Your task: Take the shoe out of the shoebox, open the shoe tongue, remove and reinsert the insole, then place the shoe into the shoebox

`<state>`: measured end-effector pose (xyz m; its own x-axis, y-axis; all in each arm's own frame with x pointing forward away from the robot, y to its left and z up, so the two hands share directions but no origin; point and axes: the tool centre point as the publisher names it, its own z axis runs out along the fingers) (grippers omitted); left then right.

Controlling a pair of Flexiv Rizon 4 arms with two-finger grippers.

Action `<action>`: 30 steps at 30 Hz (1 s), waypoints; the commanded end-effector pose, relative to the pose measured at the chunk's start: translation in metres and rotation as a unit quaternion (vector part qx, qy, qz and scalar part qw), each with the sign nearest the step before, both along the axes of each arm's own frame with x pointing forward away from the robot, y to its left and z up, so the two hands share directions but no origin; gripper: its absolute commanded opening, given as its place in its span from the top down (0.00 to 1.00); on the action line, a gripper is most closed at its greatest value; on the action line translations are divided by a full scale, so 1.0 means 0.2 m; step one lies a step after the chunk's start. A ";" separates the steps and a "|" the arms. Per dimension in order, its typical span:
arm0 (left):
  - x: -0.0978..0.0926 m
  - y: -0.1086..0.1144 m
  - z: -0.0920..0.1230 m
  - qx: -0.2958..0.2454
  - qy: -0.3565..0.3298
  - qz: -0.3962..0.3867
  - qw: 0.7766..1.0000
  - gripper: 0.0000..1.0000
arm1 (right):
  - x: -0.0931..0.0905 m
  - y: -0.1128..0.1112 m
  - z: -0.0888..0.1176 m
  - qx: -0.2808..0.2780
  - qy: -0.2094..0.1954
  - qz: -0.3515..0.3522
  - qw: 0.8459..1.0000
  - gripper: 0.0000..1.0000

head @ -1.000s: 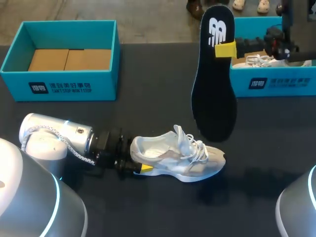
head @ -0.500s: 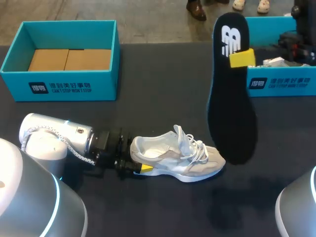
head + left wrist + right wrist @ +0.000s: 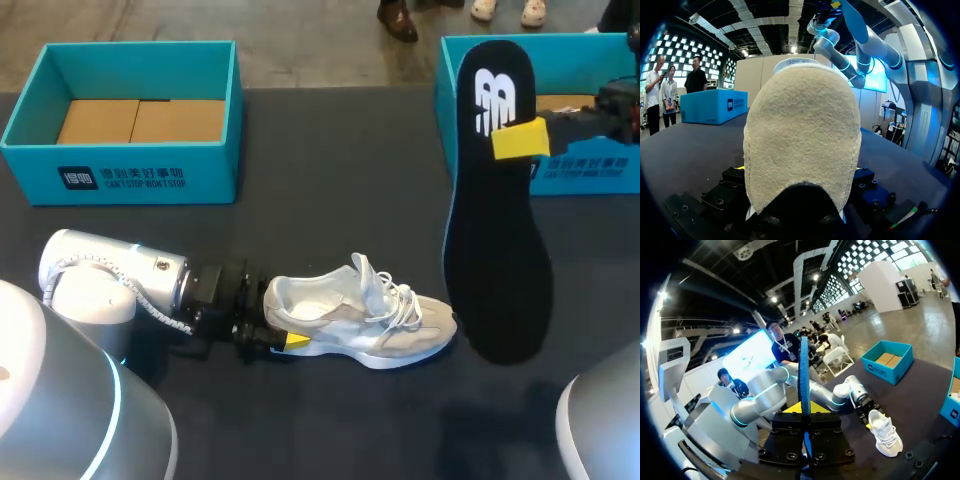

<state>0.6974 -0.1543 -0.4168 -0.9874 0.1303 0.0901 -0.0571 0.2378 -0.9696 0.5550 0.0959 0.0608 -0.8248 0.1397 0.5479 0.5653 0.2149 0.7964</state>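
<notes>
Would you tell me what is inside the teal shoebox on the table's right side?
A patch of brown cardboard and part of a white shoe show inside the right shoebox. The black insole held by the right gripper covers the box's left part, so whatever lies there is hidden.

Overhead and wrist views, shared shoe (image 3: 355,320)
</notes>
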 end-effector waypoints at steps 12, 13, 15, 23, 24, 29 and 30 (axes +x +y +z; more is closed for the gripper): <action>-0.01 0.01 -0.01 -0.001 -0.001 0.002 1.000 1.00 | -0.02 0.00 -0.01 0.001 0.000 -0.004 1.000 1.00; -0.01 0.01 -0.01 -0.002 -0.001 0.003 1.000 1.00 | -0.02 0.00 -0.01 0.001 0.000 -0.004 1.000 1.00; -0.01 0.02 -0.01 -0.002 -0.002 0.004 1.000 1.00 | -0.02 0.00 -0.01 0.001 0.000 -0.004 1.000 1.00; -0.02 0.06 0.00 0.006 -0.012 -0.004 1.000 0.00 | -0.02 0.00 -0.01 0.001 0.000 -0.004 1.000 1.00; -0.02 0.06 0.01 0.008 -0.014 -0.005 1.000 0.00 | -0.02 0.00 -0.01 0.001 0.000 -0.004 1.000 1.00; -0.01 0.12 0.02 0.032 -0.026 -0.005 0.999 0.00 | -0.02 0.00 -0.01 0.001 0.000 -0.004 1.000 1.00; 0.00 0.14 0.03 0.039 -0.026 -0.003 0.999 0.00 | -0.02 0.00 -0.01 0.001 0.000 -0.004 1.000 1.00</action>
